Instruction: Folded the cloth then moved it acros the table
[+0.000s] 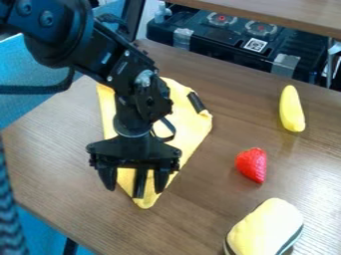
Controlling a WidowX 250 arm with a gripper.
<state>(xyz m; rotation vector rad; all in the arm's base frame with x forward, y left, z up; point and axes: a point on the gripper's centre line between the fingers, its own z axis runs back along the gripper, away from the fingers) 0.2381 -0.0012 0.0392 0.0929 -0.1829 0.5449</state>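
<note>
The black gripper (134,187) hangs over the front end of the yellow cloth (190,124), left of the view's centre. Its two fingers stand wide apart, one near each side of the cloth's narrow front tip. A dark bar shows between them; whether it belongs to the gripper or lies on the cloth, I cannot tell. The cloth lies on the brown table (60,144), tapering to a point toward the front. The arm hides much of its middle and left part. Whether the gripper touches the cloth is unclear.
A black object (196,102) lies at the cloth's right edge. To the right are a red strawberry (252,165), a yellow banana-like toy (291,109) and a pale yellow, dark-edged object (265,229) at the front. A black case (226,37) stands beyond the table's back edge.
</note>
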